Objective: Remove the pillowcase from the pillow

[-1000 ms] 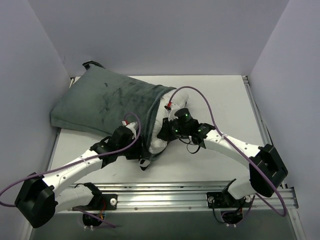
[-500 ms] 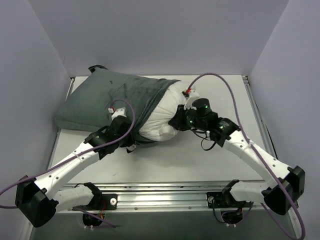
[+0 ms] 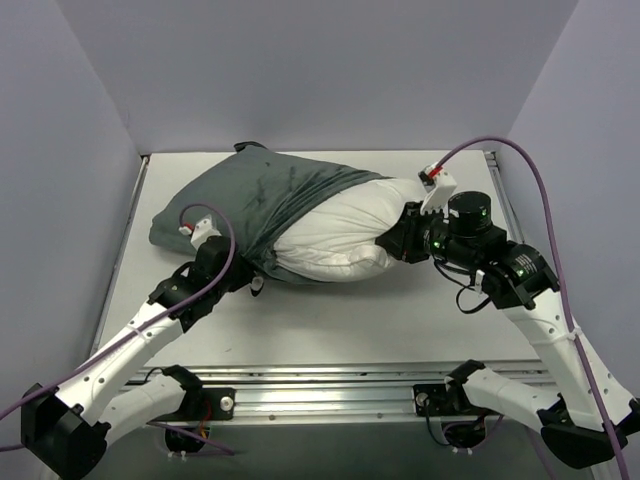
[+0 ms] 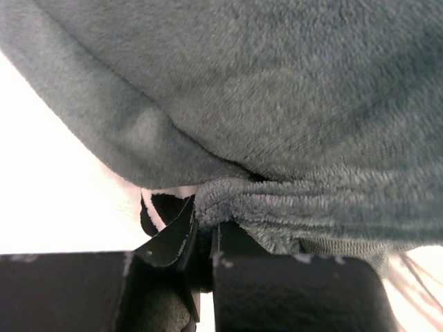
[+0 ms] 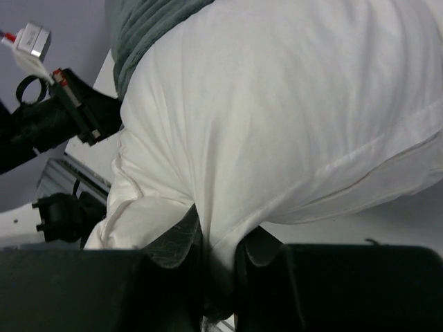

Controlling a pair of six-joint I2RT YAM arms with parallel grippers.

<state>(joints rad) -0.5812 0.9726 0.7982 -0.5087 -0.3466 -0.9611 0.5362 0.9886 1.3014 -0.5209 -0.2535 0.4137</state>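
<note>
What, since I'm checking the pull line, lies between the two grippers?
In the top view, only the bared white end of the pillow and the open hem of the pillowcase lie between the left gripper and the right gripper.

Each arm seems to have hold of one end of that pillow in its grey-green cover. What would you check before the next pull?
1. Grip of the left arm's jaws on the hem of the grey-green velvety pillowcase: ok, clamped.
2. Grip of the right arm's jaws on a fold of the plump white pillow: ok, clamped.
3. Pillow free of the pillowcase: not ok; its left part is inside.
4. Room on the white table for the right arm to pull further right: cannot tell.
5. Left arm's purple cable clear of the fabric: cannot tell.
</note>
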